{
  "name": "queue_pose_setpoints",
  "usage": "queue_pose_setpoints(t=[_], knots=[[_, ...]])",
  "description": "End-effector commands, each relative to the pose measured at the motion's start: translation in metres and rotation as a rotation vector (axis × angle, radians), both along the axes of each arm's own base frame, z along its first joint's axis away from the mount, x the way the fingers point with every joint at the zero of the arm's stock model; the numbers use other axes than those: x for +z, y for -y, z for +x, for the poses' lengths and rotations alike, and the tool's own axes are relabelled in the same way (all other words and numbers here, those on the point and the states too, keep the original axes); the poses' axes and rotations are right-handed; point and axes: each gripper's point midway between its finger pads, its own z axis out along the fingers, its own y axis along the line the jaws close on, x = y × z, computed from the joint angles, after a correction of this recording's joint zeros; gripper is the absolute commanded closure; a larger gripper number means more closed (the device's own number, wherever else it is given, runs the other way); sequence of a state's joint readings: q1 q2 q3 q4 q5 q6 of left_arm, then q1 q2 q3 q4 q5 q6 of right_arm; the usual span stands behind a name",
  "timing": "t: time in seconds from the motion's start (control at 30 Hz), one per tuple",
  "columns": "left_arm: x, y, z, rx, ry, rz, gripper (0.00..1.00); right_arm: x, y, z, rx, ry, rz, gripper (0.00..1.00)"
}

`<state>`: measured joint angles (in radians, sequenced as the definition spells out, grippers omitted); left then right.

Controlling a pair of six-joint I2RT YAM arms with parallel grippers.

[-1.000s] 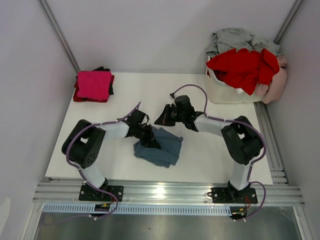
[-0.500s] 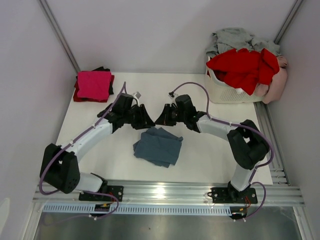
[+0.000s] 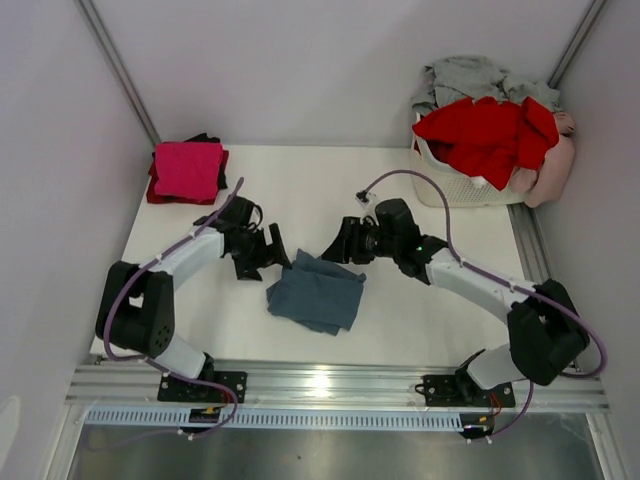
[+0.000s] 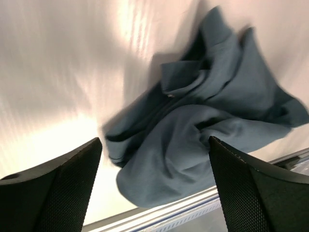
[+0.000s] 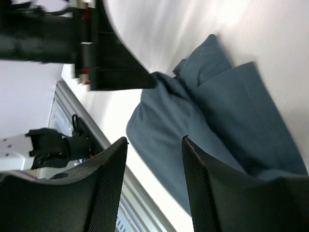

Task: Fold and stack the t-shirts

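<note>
A slate blue-grey t-shirt point(image 3: 318, 291) lies crumpled in a loose heap on the white table point(image 3: 420, 310), between the two arms. My left gripper point(image 3: 272, 252) hovers just off its upper left corner, open and empty. In the left wrist view the t-shirt point(image 4: 207, 121) lies beyond the wide-spread left gripper point(image 4: 154, 145). My right gripper point(image 3: 340, 243) sits by the heap's upper edge, open and holding nothing. The right wrist view shows the t-shirt point(image 5: 227, 121) past the parted right gripper point(image 5: 154, 140).
A folded magenta tee point(image 3: 187, 168) tops a small stack with black and red cloth at the table's back left. A white laundry basket point(image 3: 450, 185) at the back right holds red point(image 3: 490, 135), grey point(image 3: 470, 75) and pale pink point(image 3: 555, 170) tees. A metal rail point(image 3: 320, 385) runs along the near edge.
Both grippers have opened. The left gripper has lifted off the blue-grey t-shirt and drawn back to the upper left. The right arm has shifted rightward. The t-shirt stays in place.
</note>
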<state>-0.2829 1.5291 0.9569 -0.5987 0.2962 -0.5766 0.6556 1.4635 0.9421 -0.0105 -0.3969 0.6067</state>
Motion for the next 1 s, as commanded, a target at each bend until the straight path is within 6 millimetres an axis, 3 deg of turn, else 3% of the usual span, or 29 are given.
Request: queue_pose_setpoints(t=[0.0,0.2,0.4,0.53,0.73,0.97], knots=[[-0.010,-0.009,-0.006,-0.040,-0.058,0.055,0.05,0.016,0.017,-0.018,0.005,0.044,-0.018,0.45],[-0.026,-0.012,-0.010,-0.060,-0.109,0.080,0.03,0.021,0.039,-0.048,-0.012,0.019,-0.025,0.37],[-0.034,-0.001,-0.011,-0.096,-0.125,0.020,0.05,-0.002,0.067,-0.073,-0.073,-0.065,-0.095,0.34],[-0.041,0.010,-0.011,-0.121,-0.162,-0.037,0.10,-0.011,0.070,-0.087,-0.084,-0.123,-0.073,0.34],[-0.044,0.022,-0.028,-0.164,-0.186,-0.026,0.17,-0.023,0.075,-0.088,-0.151,-0.203,-0.102,0.34],[-0.049,0.044,-0.069,-0.252,-0.241,-0.009,0.17,-0.046,0.069,-0.086,-0.158,-0.288,-0.165,0.34]])
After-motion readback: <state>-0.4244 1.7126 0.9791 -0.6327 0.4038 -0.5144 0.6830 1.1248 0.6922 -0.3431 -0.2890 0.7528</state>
